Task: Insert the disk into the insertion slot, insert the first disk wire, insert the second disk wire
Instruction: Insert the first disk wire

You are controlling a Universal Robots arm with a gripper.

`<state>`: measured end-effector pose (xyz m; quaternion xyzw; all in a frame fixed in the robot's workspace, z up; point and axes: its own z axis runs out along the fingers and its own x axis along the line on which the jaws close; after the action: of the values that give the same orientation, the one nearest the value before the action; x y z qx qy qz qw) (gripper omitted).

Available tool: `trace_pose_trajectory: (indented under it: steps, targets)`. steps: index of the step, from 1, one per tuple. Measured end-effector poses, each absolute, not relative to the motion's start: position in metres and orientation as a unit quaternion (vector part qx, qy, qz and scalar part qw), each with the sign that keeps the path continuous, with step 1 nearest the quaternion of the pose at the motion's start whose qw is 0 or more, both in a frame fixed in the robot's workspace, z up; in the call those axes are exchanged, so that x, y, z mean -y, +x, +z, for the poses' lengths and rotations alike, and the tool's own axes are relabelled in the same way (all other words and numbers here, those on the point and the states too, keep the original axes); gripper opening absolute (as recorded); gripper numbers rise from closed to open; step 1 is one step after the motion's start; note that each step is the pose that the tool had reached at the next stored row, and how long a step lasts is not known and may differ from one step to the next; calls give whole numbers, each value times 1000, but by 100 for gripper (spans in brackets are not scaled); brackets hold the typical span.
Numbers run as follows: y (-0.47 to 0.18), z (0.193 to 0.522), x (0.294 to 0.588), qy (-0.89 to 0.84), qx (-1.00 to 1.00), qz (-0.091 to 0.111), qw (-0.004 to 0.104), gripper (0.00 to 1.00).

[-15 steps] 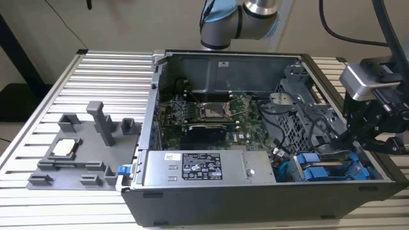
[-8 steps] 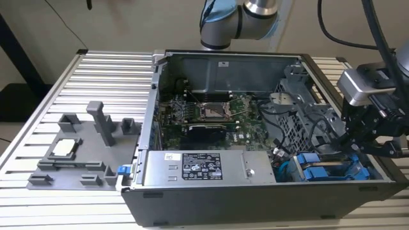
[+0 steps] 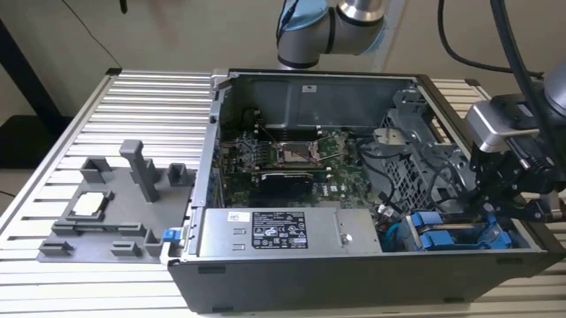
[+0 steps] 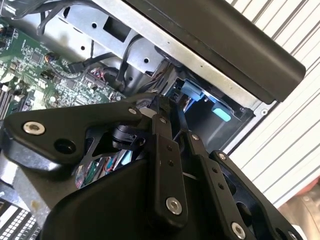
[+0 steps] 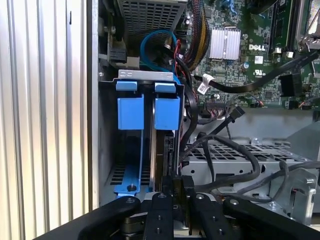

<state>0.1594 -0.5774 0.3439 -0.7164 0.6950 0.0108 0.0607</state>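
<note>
Poised low inside the open computer case (image 3: pixel 354 285), close over the drive cage (image 5: pixel 150 75). Straight ahead of the gripper (image 5: pixel 181 179), in line with its tips: the disk (image 5: pixel 166 112), standing on edge in its slot, blue carrier tab at the far end, seemingly seated fully, connector end presumably turned back toward the fingers (image 5: pixel 189 187) for easy reach. Drawn close together, those, nearly touching, as if for pinching something thin such as a plug; nothing certain to be said of any load between them. Just beside the disk, on the side away from the motherboard (image 5: pixel 240 65): the other blue carrier (image 5: pixel 130 112), parked in the neighbouring slot. Looping past the gripper on the motherboard side: black cables (image 5: pixel 220 145), loose and near at hand, probably kept slack for plugging into the drives.
</note>
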Motion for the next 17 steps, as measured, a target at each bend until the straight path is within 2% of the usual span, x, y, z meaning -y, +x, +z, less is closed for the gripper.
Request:
trace_pose_trajectory:
  steps: [17]
  targets:
    - [159, 340, 578, -705, -707, 10, 61, 19]
